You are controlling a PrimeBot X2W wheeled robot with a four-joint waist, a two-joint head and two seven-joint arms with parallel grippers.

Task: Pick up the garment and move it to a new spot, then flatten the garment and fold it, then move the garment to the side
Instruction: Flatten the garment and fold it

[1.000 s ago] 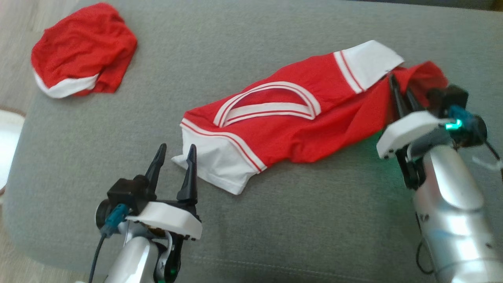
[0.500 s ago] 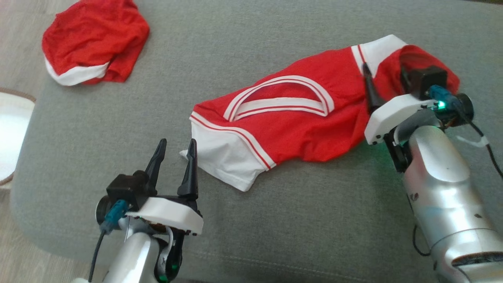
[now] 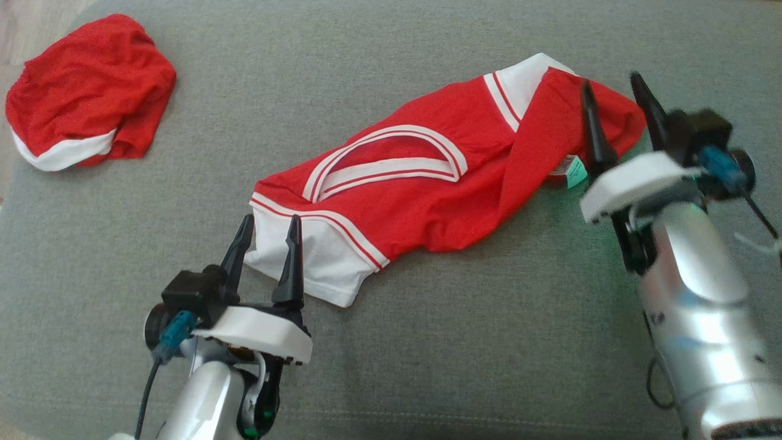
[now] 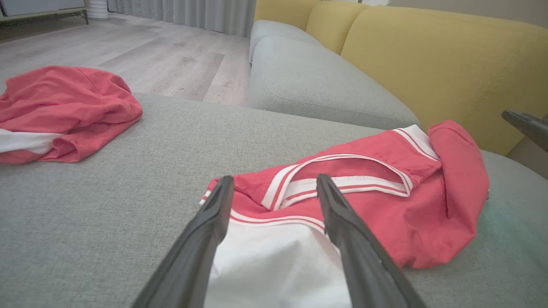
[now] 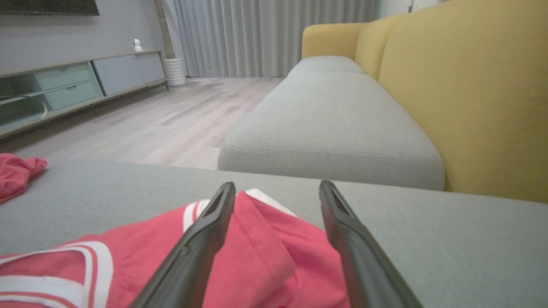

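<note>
The garment, a red shirt with white trim, lay lengthways across the middle of the grey sofa seat, neck opening up. It was bunched rather than flat. At its far end a red flap was folded over the white sleeve band, with a small label poking out beneath.

The right pincer hung over that folded end with its fingers spread and nothing between them (the fold lay just under the tips in the right wrist view). The left pincer, also spread, straddled the white sleeve at the near end; whether it touched the cloth I could not tell.

One pincer at each end looked like a setup for pulling the shirt flat. A second red garment sat crumpled well apart, at the seat's far left corner.
</note>
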